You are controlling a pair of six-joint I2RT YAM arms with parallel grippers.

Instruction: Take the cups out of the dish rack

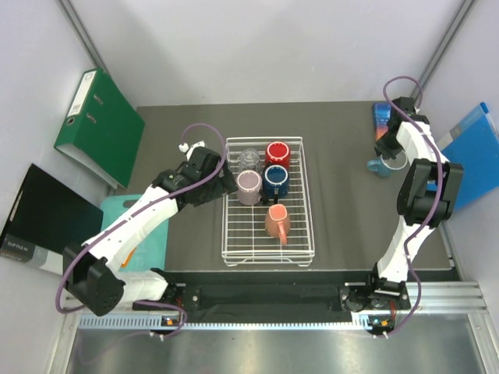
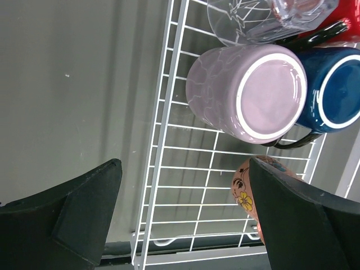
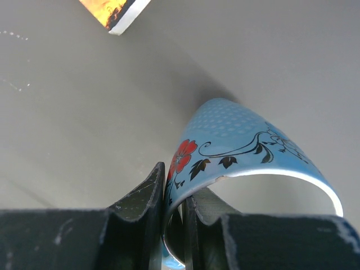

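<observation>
Left margin: a green binder [image 1: 100, 128], a black folder [image 1: 47, 218] and a teal board [image 1: 144, 234] lie beside the dark matte table [image 1: 343, 226]. A bare strip of table separates them from the dish rack [image 1: 249, 240]. The left gripper [image 2: 185, 219] hangs just outside the rack's left wire rim, jaws spread wide and holding nothing. One finger is over the table and the other over the grid. The rack is white, thin-wired, rectangular and low-sided; its near half is mostly open grid. Five cups sit in it:

- far row: the ribbed clear glass tumbler [image 1: 249, 160] and the glossy red mug [image 1: 277, 154];
- next row: the mauve-pink mug [image 2: 247, 93], base upward with a crackle pattern, touching the dark blue mug [image 2: 332, 90];
- nearer: the salmon-orange mug [image 1: 277, 222] with a floral print, apart from the others.

To the right lies a wide bare stretch of table. At the far right, well apart from the rack, the right gripper [image 3: 174, 214] is clamped on the wall of the light blue mug [image 3: 242, 140], which is dotted, with a red flower and black vine. A blue-and-orange item [image 1: 380, 117] lies just beyond it, and a blue folder [image 1: 475, 152] at the edge.
</observation>
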